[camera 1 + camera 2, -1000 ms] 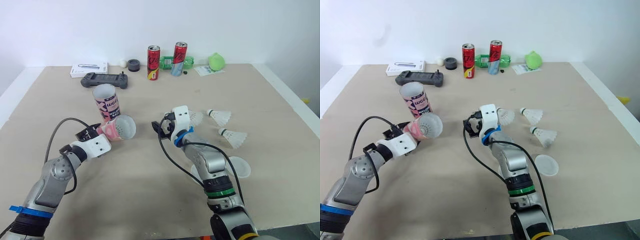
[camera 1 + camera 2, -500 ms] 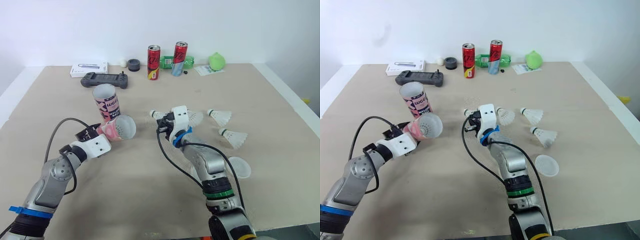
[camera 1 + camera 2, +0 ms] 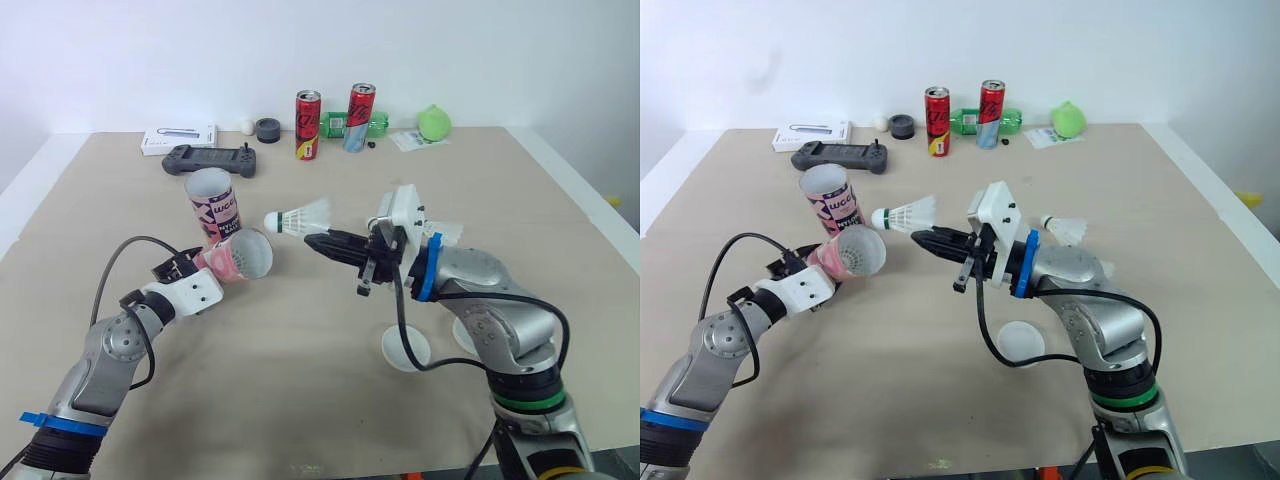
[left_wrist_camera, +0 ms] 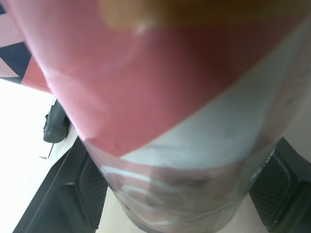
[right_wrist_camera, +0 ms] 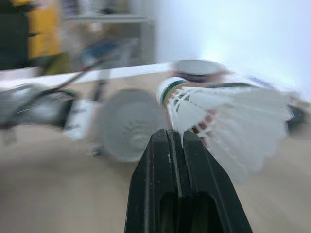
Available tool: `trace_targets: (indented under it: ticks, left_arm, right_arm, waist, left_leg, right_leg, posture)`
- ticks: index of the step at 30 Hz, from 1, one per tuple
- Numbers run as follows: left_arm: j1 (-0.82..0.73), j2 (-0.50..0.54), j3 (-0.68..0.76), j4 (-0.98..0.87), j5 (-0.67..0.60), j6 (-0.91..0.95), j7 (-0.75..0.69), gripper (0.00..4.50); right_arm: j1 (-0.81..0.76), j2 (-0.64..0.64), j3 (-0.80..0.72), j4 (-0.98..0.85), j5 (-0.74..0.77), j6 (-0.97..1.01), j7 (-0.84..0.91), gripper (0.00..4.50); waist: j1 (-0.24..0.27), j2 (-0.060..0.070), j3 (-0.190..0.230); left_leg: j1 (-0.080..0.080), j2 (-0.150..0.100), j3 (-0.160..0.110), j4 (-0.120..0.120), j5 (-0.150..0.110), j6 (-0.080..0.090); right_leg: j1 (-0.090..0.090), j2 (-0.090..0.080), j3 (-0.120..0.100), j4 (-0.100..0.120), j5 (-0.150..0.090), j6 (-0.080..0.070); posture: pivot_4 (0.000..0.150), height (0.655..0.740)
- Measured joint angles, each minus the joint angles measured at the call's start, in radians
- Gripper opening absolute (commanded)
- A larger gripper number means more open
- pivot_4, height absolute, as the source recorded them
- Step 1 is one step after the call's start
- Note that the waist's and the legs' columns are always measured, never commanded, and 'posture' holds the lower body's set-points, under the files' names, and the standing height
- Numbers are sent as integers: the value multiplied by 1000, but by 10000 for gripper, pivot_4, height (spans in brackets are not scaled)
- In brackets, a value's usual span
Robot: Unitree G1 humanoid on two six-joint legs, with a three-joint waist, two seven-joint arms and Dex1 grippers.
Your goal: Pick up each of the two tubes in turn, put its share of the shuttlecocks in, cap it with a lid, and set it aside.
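One shuttlecock (image 3: 300, 217) in R jaws; L jaws grip tilted tube (image 3: 236, 258).

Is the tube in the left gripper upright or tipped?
Tipped: the held tube lies nearly level, open mouth turned sideways, not up.

Lid (image 3: 463, 333) part-hidden behind rt arm — shuttlecock (image 3: 447, 232) likely too.
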Motion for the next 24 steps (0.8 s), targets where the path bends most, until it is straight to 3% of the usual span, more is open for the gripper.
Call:
trace_targets:
  ticks: [8, 12, 14, 16, 17, 20, 24]
  left_arm:
    - [-11, -18, -1, 10, 0, 0, 1, 35550]
    - [-11, -29, -2, 9, 0, 4, 1, 35550]
    - [-12, -47, -3, 4, 0, 11, 1, 35550]
    - [-14, -55, -10, -2, 0, 12, -1, 35550]
    - [-15, -56, -12, -4, 0, 12, -3, 35550]
    - [-15, -59, -14, -7, 0, 12, -4, 35550]
    - [-18, -68, -30, -15, 0, 14, -6, 35550]
  right_arm:
    - [-57, 81, 218, 76, -160, -75, -11, 261]
    - [-89, 132, 217, 94, -159, -85, -9, 12596]
    - [-113, 141, 214, 95, -153, -86, -3, 23997]
    - [-126, 139, 206, 101, -146, -88, 4, 31380]
    - [-133, 131, 196, 106, -135, -86, 14, 37494]
    - [-182, 94, 150, 131, -112, -74, 41, 37494]
    - [-335, -32, 156, 227, -187, -116, 134, 17592]
  waist:
    - [2, 0, 0]
    - [2, 0, 0]
    - [3, 0, 0]
    - [3, 0, 0]
    - [3, 0, 0]
    - [2, 0, 0]
    - [3, 1, 0]
  left_leg:
    - [-1, -1, 0, 1, 0, 0]
    - [-1, 0, 0, 1, 0, 0]
    - [-1, 0, 0, 1, 0, 0]
    - [-1, -1, 0, 1, 0, 0]
    - [-1, -1, 0, 1, 0, 0]
    - [-1, -1, 0, 1, 0, 0]
    - [-1, -1, 0, 1, 0, 0]
  right_leg:
    - [0, -1, 0, 0, 1, 0]
    - [0, 0, 0, 0, 1, 1]
    - [0, 0, 0, 0, 1, 1]
    - [0, -1, 0, 0, 1, 1]
    - [0, -1, 0, 0, 1, 1]
    - [0, -1, 0, 0, 1, 1]
    - [-1, 0, 0, 0, 0, 0]
  posture:
    - [1500, 7400]
    - [1500, 7400]
    - [1500, 7400]
    - [1500, 7400]
    - [1500, 7400]
    - [1500, 7400]
    - [1500, 7400]
